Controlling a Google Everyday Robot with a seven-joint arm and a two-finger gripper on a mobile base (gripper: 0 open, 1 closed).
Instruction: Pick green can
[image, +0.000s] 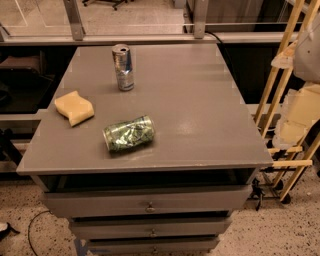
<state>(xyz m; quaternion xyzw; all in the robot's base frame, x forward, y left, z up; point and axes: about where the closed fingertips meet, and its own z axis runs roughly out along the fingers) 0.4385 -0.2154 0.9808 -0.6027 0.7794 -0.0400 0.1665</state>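
The green can (129, 133) lies on its side on the grey cabinet top (200, 115), near the front edge and left of centre. Its wall is mottled green and silver, and its round end faces left. Pale segments of my arm (301, 107) show at the right edge of the view, beside and beyond the cabinet's right side. My open gripper is in view there, and nothing touches the can.
A slim silver-and-blue can (122, 67) stands upright at the back left. A yellow sponge (74, 107) lies at the left edge. The cabinet has several drawers (150, 205) below. A wooden frame (280, 75) stands to the right, and a railing (75, 20) runs behind.
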